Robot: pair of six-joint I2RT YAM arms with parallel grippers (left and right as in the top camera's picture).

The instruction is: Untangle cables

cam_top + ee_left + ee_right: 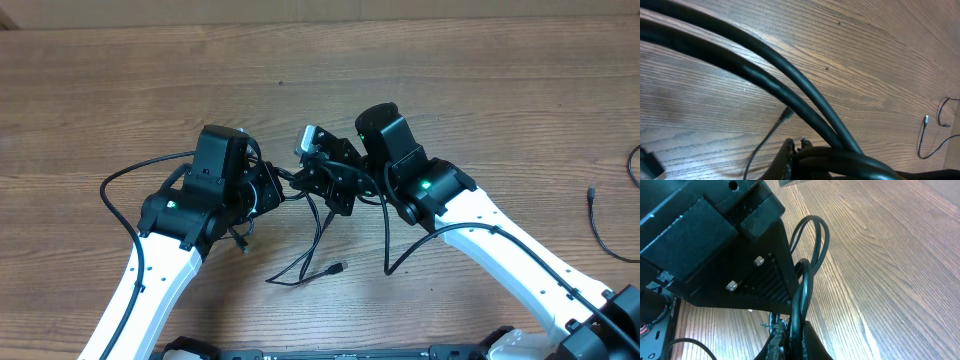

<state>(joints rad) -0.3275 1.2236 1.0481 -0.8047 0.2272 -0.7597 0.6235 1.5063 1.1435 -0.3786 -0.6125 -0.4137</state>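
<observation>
Overhead: left fingers [283,186] & right fingers [315,180] nearly touching mid-counter [450,90]. Cables [335,268] are bunched btwn them, with loose ends trailing toward the near edge. Left wrist: fingers clamped on cables. Right wrist: fingers pinched tight on a cable loop.

This looks like a robotics lab or test station: a wood-grain counter [120,90] with two white robot arms reaching in from its near edge, the left arm [150,290] and the right arm [510,255], black motor housings with green status lights [425,185], and thin black cables [335,268] held up between them
</observation>
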